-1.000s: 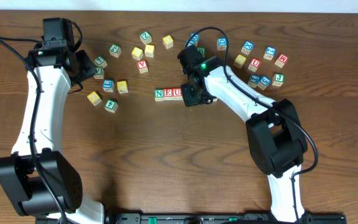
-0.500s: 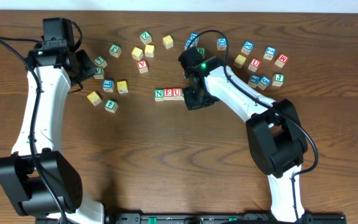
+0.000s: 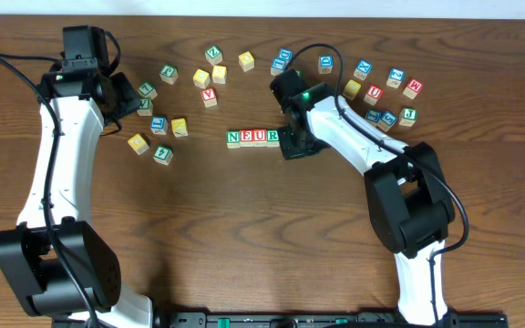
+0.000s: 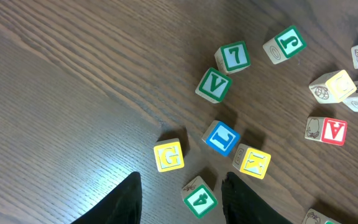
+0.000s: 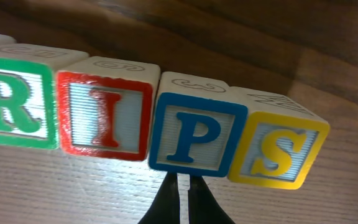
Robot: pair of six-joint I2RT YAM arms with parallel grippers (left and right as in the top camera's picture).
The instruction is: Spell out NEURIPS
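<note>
The NEURIPS row (image 3: 253,138) lies mid-table, S cube (image 5: 283,149) touching P cube (image 5: 197,140) at its 3 o'clock end, so spelling looks done; the right gripper (image 5: 183,186), pinched shut on nothing, should lift straight clear, left gripper (image 4: 182,186) half-open and empty

Tally from my station.

Arms: two, the left arm (image 3: 57,155) and the right arm (image 3: 349,141).

Lettered row (image 3: 253,138): I see four cubes clear overhead. The right wrist view also shows four, R through S (image 5: 278,149).

Loose cubes: I count twelve in the left scatter (image 3: 180,127) and ten or so in the right scatter (image 3: 396,77), some partly hidden.
</note>
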